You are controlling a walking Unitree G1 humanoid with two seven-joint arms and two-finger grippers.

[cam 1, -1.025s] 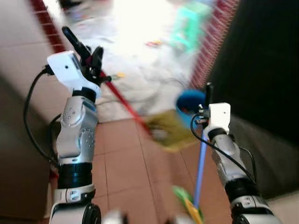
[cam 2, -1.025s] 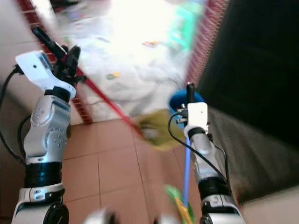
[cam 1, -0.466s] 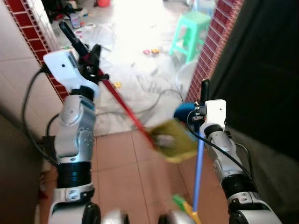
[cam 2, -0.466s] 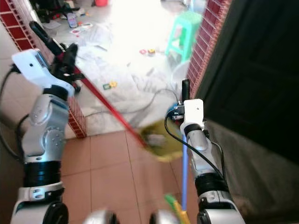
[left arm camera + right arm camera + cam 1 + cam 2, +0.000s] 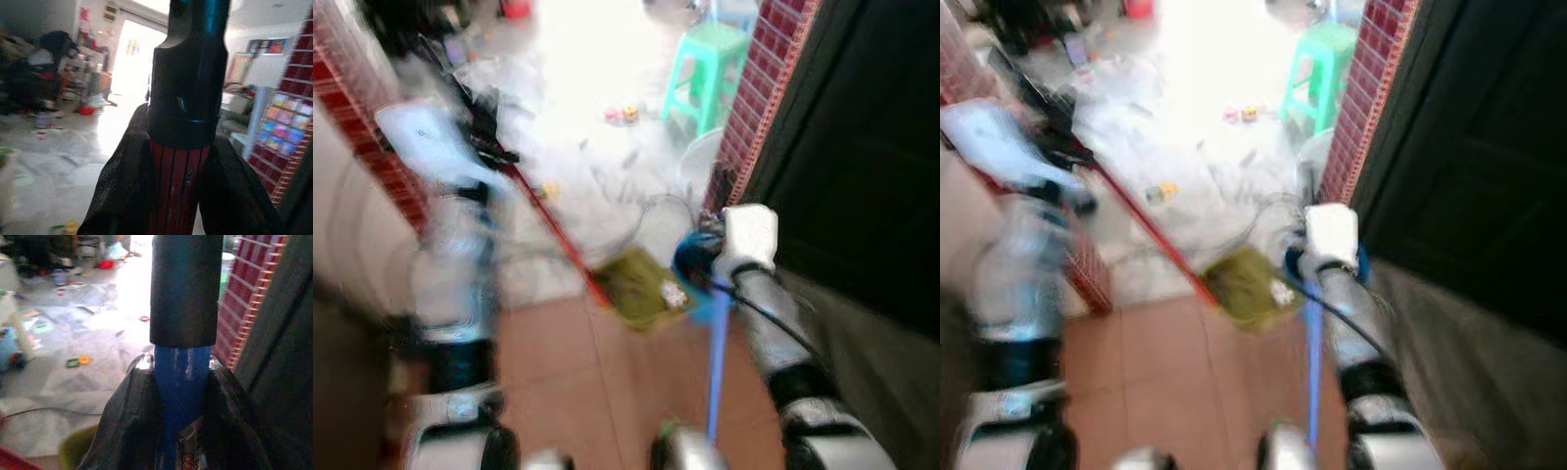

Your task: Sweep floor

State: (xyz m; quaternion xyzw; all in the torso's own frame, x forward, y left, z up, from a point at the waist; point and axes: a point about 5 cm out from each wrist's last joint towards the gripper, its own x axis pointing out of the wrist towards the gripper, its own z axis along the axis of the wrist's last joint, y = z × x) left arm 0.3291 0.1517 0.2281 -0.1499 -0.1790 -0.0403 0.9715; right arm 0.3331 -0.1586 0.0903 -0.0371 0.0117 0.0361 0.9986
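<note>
1. Fingers of the left gripper (image 5: 178,205) were clamped on the red dustpan handle (image 5: 543,220), one black finger (image 5: 122,196) on each side just below its black end cap, as the left wrist view showed.
2. Fingers of the right gripper (image 5: 181,426) were closed the same way on the blue handle (image 5: 717,377), just under its black cap; a finger (image 5: 127,431) sat on each flank.
3. Head views were blurred by motion, so detail was soft.
4. Key relation: the red handle's long axis ran diagonally, from the raised left gripper forward and toward the robot's right, down to the yellow-green dustpan.
5. That dustpan lay on the floor at the line where the terracotta tiles (image 5: 607,392) met the pale floor (image 5: 597,147), just beside the blue bucket (image 5: 690,264) and near the right wrist.
6. The blue handle stood nearly upright, dropping from the right gripper to the tiles in front of the robot's feet; a broom head was on its lower end.
7. Litter (image 5: 625,114) lay scattered on the pale floor ahead, near the green stool (image 5: 710,64), well apart from the dustpan.
8. My judgement: the right arm does the sweeping, so the blue-handled broom needs to go forward to reach the litter.
</note>
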